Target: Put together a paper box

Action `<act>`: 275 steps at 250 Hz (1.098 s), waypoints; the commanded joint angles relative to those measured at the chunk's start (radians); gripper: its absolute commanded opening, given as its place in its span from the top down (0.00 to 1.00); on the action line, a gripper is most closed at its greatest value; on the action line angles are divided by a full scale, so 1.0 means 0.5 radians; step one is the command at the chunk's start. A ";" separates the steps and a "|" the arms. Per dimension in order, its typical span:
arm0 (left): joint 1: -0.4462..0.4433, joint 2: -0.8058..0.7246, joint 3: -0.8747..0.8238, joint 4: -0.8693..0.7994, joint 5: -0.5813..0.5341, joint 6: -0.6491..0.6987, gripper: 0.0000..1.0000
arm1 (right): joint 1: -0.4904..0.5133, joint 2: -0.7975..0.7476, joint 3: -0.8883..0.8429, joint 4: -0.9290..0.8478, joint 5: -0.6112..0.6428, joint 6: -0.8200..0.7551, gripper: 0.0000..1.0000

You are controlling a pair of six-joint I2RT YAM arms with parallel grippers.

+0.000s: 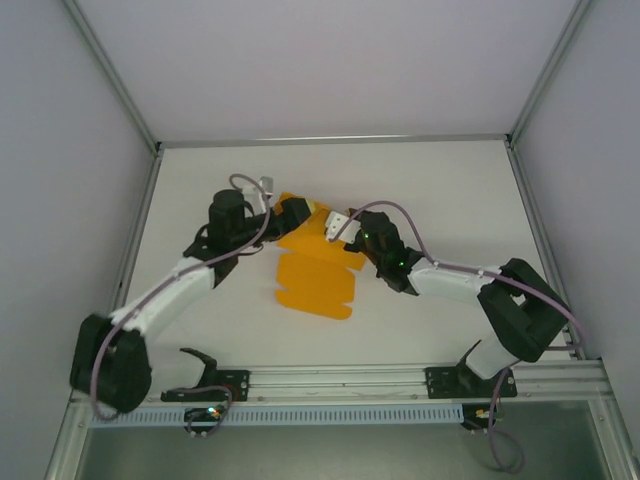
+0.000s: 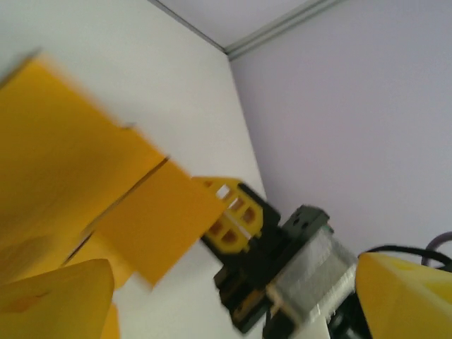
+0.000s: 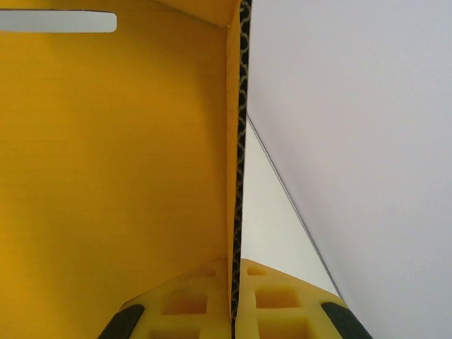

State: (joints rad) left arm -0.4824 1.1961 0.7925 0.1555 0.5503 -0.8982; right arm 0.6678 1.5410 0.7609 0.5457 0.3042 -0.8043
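I'm folding the paper box [image 1: 315,280], my right gripper [image 3: 235,311] clamping a wall, my left gripper [image 1: 288,213] gaping (nothing held) and probably needing the flap just ahead

The box [image 1: 315,278] was an orange-yellow die-cut card sheet, only partly folded, on the table's middle. Its near part lay flat, with a scalloped near edge. Its far part was lifted off the table and bent up into panels. From the left wrist, blurred flaps [image 2: 162,219] overlapped at angles, one jutting out over the table. From the right wrist, a broad panel [image 3: 113,176] stood upright, a long rounded slot [image 3: 60,21] cut near its top.
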 commanded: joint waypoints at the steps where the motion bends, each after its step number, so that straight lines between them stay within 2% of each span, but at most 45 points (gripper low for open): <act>1: 0.035 -0.298 0.023 -0.924 -0.393 0.527 0.00 | -0.059 -0.100 -0.001 -0.040 -0.057 0.013 1.00; 25: 0.108 -0.494 -0.110 -1.094 -0.498 0.612 0.00 | -0.089 -0.146 0.011 -0.123 -0.127 0.034 1.00; 54: 0.193 -0.494 -0.215 -1.013 -0.351 0.772 0.00 | -0.108 -0.179 0.063 -0.300 -0.275 0.066 1.00; 77: 0.197 -0.362 -0.242 -0.790 -0.203 0.935 0.07 | -0.128 -0.203 0.117 -0.455 -0.454 0.125 1.00; 98: 0.203 -0.235 -0.226 -0.601 -0.140 1.027 0.18 | -0.160 -0.208 0.195 -0.656 -0.609 0.180 1.00; 122: 0.210 -0.123 -0.203 -0.435 -0.060 1.107 0.27 | -0.182 -0.190 0.252 -0.773 -0.671 0.186 1.00; 160: 0.212 -0.001 -0.200 -0.314 0.091 1.184 0.34 | -0.238 -0.161 0.306 -0.819 -0.765 0.235 1.00; 173: 0.205 0.030 -0.213 -0.273 0.132 1.194 0.42 | -0.257 -0.148 0.332 -0.843 -0.801 0.270 1.00; 186: 0.199 0.049 -0.210 -0.269 0.119 1.199 0.50 | -0.270 -0.136 0.352 -0.856 -0.829 0.293 1.00; 201: 0.192 0.060 -0.208 -0.271 0.069 1.214 0.54 | -0.274 -0.124 0.361 -0.860 -0.858 0.300 1.00; 229: 0.166 0.046 -0.211 -0.237 -0.059 1.211 0.70 | -0.276 -0.102 0.383 -0.883 -0.878 0.317 1.00; 254: 0.142 0.021 -0.224 -0.188 -0.167 1.217 0.72 | -0.273 -0.086 0.405 -0.926 -0.895 0.336 1.00; 275: 0.016 -0.009 -0.232 -0.176 -0.305 1.263 0.74 | -0.272 -0.090 0.405 -0.944 -0.918 0.340 1.00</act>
State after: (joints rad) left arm -0.4156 1.2232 0.6743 0.0154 0.4870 -0.3111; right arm 0.5285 1.4864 0.9413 0.1204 -0.0994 -0.6579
